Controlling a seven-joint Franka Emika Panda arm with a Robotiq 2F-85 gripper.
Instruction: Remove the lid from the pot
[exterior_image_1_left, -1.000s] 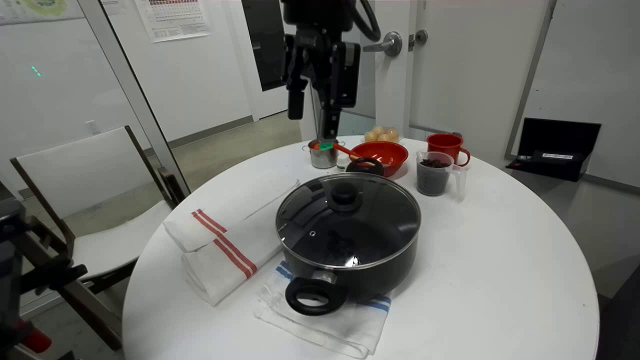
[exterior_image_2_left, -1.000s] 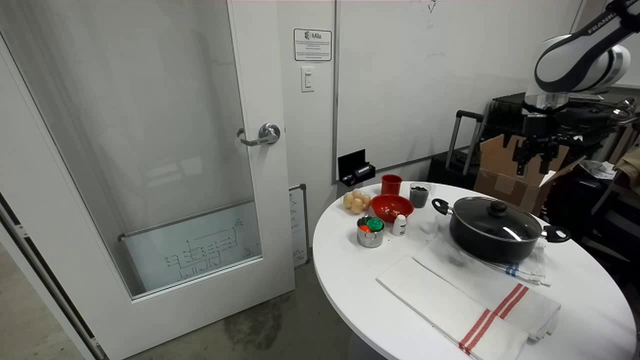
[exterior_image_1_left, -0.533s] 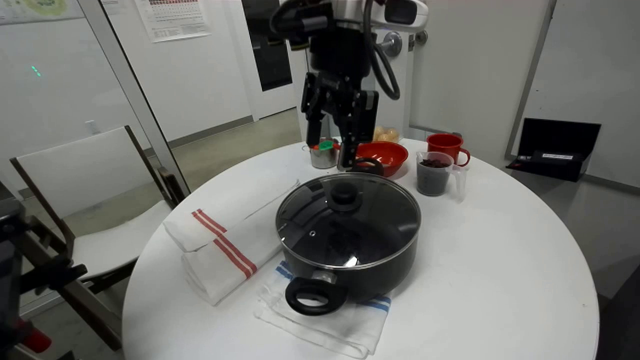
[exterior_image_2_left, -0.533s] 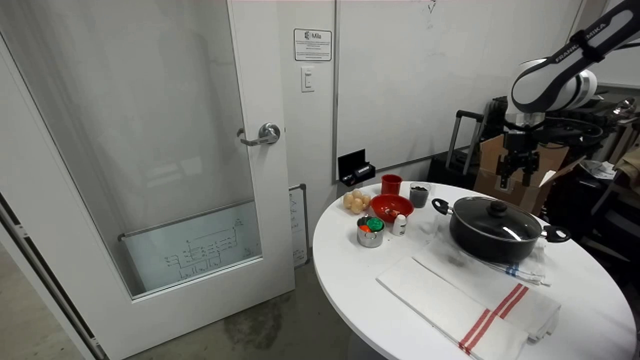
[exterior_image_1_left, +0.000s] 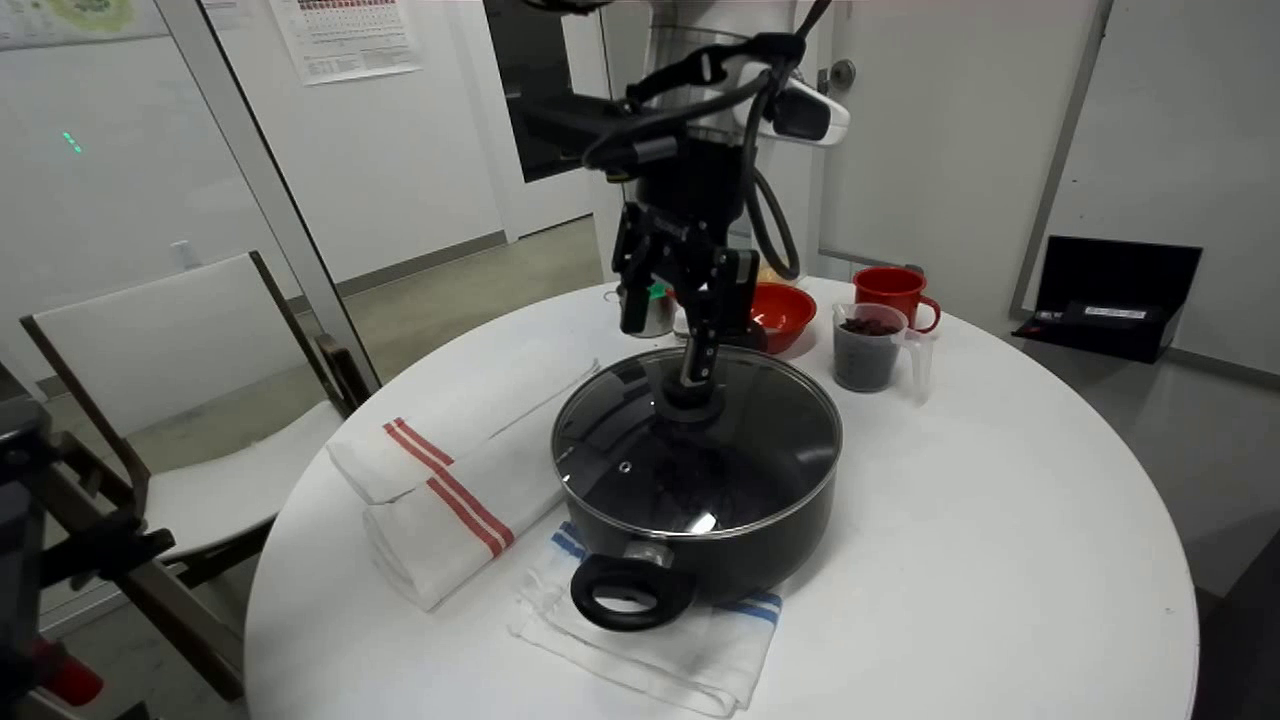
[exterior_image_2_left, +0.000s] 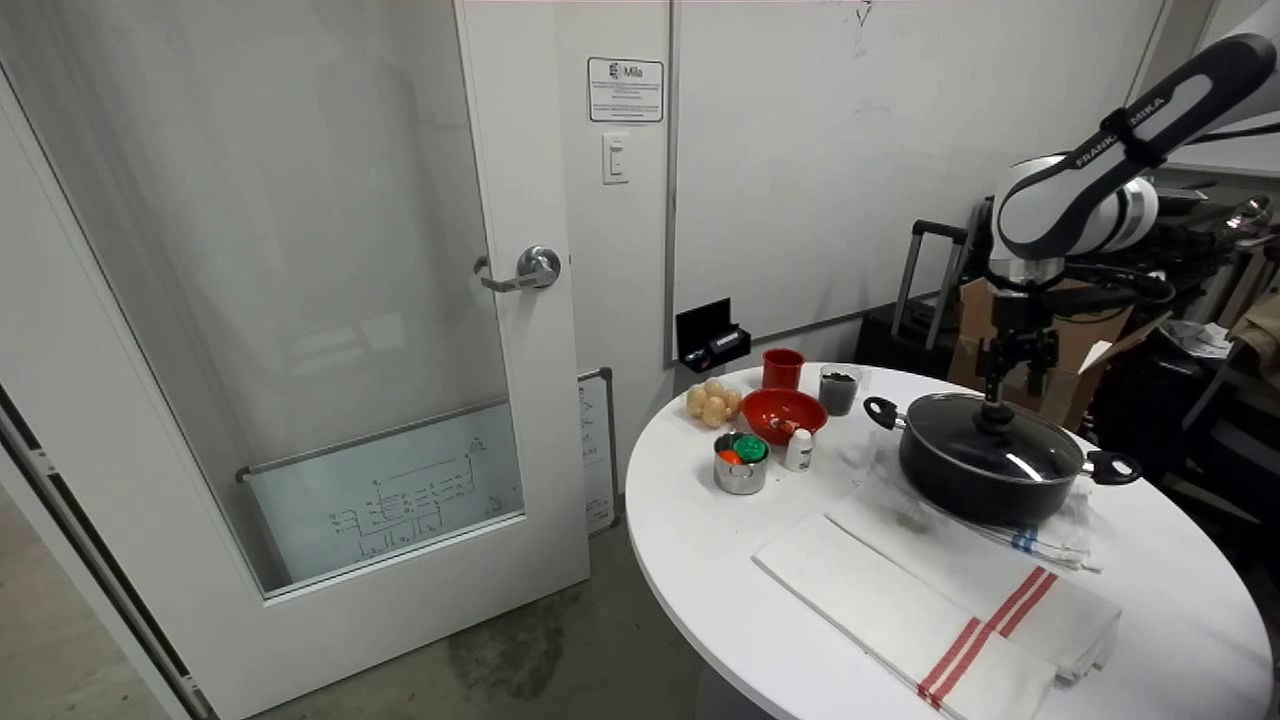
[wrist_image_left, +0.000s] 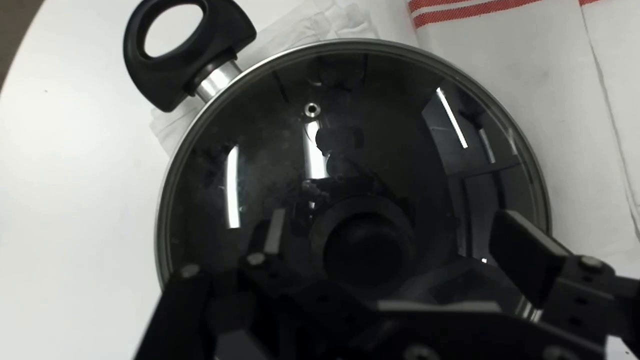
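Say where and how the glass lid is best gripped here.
Likely by the round centre knob, from straight above, pinched on opposite sides: it stands up from the glass lid, which sits level on the pot.

Pot (exterior_image_1_left: 770, 555), black; lid (exterior_image_1_left: 690, 465), transparent, silver-rimmed; gripper (exterior_image_1_left: 665, 347), black; bench (exterior_image_1_left: 1000, 520), white; mug (exterior_image_1_left: 885, 288), red, near its edge; towel (exterior_image_1_left: 480, 475), white, paired red stripes; cloth (exterior_image_1_left: 660, 650), white, blue stripes.

Round white table (exterior_image_2_left: 700, 540) spreads beneath the claw (exterior_image_2_left: 1015, 392) | below the claw lies blue-striped cloth (exterior_image_1_left: 640, 655) | in an exterior view, red-striped cloth (exterior_image_2_left: 930, 620) lies before the claw; left of it stand steel cup (exterior_image_2_left: 740, 481), white bottle (exterior_image_2_left: 799, 453), red bowl (exterior_image_2_left: 784, 405), red mug (exterior_image_2_left: 782, 371), measuring cup (exterior_image_2_left: 838, 394)
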